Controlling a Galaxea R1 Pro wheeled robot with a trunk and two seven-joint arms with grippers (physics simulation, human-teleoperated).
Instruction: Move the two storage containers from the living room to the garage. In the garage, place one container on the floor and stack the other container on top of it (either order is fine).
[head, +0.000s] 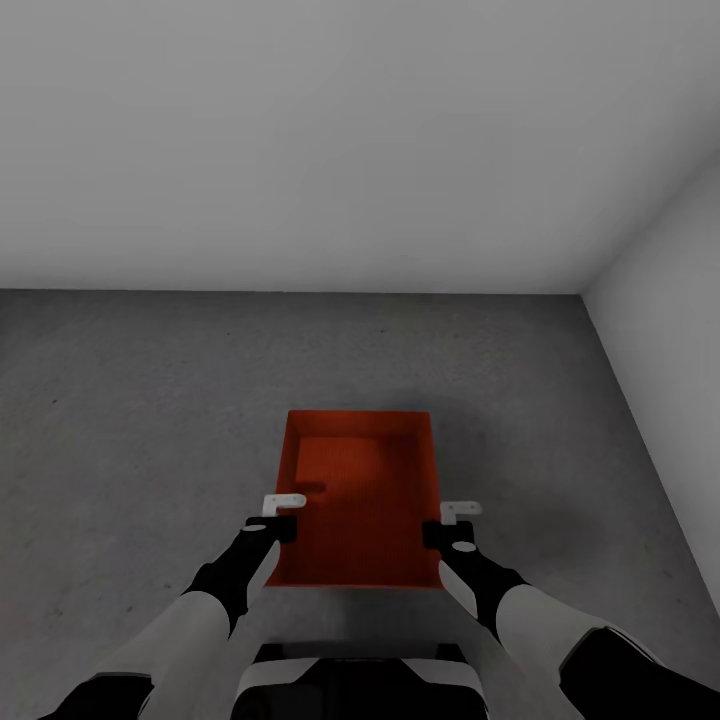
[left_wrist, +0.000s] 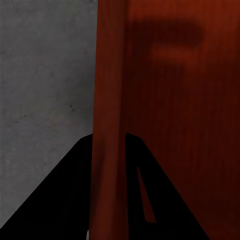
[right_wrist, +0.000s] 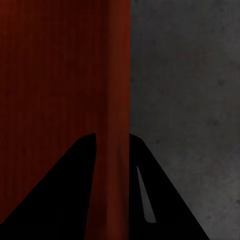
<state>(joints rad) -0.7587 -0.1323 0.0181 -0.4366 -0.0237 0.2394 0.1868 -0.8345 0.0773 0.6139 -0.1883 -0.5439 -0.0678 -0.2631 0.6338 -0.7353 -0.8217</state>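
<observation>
Rough dark grey concrete floor (head: 130, 420), plain all over, running to white walls far and right. One orange-red storage container (head: 360, 500) over its near middle.

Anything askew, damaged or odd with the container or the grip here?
Nothing stands out. The orange-red container sits square between both arms over the grey concrete floor, the left claw and right claw each straddling a side wall. No spill or damage shows.

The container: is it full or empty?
Empty: the container's bare orange floor shows in the head view, with nothing inside.
</observation>
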